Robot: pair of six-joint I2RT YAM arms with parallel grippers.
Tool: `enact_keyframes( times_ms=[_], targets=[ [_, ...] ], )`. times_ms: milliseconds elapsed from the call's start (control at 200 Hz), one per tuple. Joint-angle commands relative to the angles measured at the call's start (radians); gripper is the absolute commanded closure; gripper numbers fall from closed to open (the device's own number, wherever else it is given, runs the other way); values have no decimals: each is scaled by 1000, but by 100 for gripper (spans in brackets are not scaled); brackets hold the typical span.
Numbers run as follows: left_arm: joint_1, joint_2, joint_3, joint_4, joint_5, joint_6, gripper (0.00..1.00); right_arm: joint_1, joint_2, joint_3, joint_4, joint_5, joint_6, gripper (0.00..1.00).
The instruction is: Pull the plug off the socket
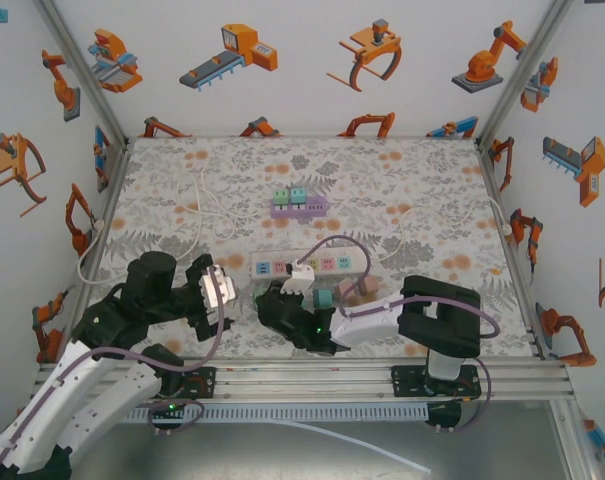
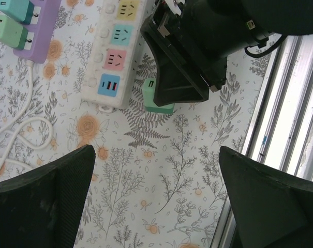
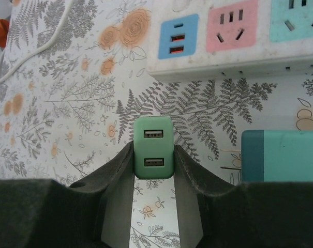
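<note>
A small green plug [image 3: 153,147] with two USB ports is pinched between the black fingers of my right gripper [image 3: 153,155], which is shut on it. The plug is held over the floral mat, apart from the white power strip [image 3: 239,62] just beyond it, whose blue and pink sockets stand empty. From above, my right gripper [image 1: 282,300] sits right in front of that strip [image 1: 312,265]. In the left wrist view the green plug [image 2: 159,107] peeks out under the right gripper [image 2: 179,77]. My left gripper [image 2: 156,152] hangs open over bare mat, holding nothing; from above it [image 1: 214,290] is left of the strip.
A purple power strip [image 1: 300,207] with two green plugs in it lies farther back. A teal block [image 3: 280,155] rests on the mat right of the held plug. White cables [image 1: 207,205] loop at the left. A metal rail [image 2: 291,103] marks the near edge.
</note>
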Motion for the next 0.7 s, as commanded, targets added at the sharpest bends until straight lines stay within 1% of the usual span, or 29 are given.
enact_keyframes(
  times_ms=[0,75,170,295,436,561,696],
  targets=[
    [-2,6,-14,41,-9,9,3,4,21,27,-14,30,78,82],
    [-1,8,-18,48,-9,5,3,4,29,24,-32,20,123,80],
    [-2,9,-23,53,-10,2,3,4,31,19,-72,19,184,73],
    [-2,9,-28,63,-15,2,3,3,19,21,-110,17,207,66],
    [-1,9,-31,70,-18,0,3,4,4,15,-137,17,223,63],
    [-2,1,-41,79,-22,-3,3,4,-11,15,-183,18,244,57],
    [-2,-10,-46,83,-34,-7,3,5,-31,4,-205,25,252,55]
  ],
)
